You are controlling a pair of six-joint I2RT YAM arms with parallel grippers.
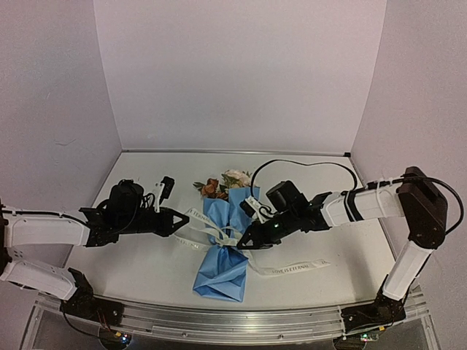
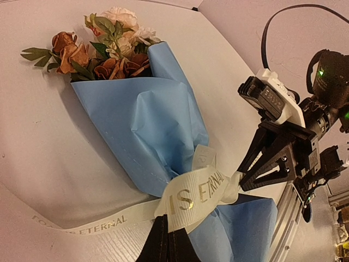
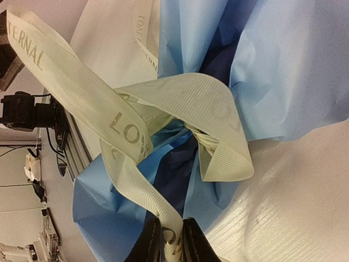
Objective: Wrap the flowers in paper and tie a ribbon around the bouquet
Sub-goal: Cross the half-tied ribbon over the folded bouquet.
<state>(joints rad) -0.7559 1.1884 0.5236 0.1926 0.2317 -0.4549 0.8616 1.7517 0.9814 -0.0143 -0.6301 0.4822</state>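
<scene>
**Overhead view:** A white table (image 1: 146,255) sits between pale walls. The bouquet (image 1: 219,219) lies in the middle of the frame. Its flowers (image 1: 225,182) point toward the far wall, and its blue paper (image 1: 221,271) flares out toward the bottom edge. A cream ribbon (image 1: 292,268) circles the narrow waist, and one printed tail trails off to the right across the table. The left gripper (image 1: 185,219) reaches in from the left, closed on a ribbon end just beside the paper. The right gripper (image 1: 244,241) comes in from the right with its tip at the waist. A black cable (image 1: 306,163) loops over the table behind the right arm.

**Left wrist view:** The flowers are at upper left, and the paper cone runs down toward lower right. This gripper's dark fingers (image 2: 163,243) are at bottom centre, pressed together, with the ribbon rising from their tip. The right arm fills the right side of the frame and blocks the table behind it. Its tip touches the ribbon.

**Right wrist view:** Ribbon loops cross the centre over crumpled paper, with the knot showing between them. Two dark fingers (image 3: 148,245) at bottom centre stand close together, pinching one ribbon strand between them. Bare table shows at lower right.
</scene>
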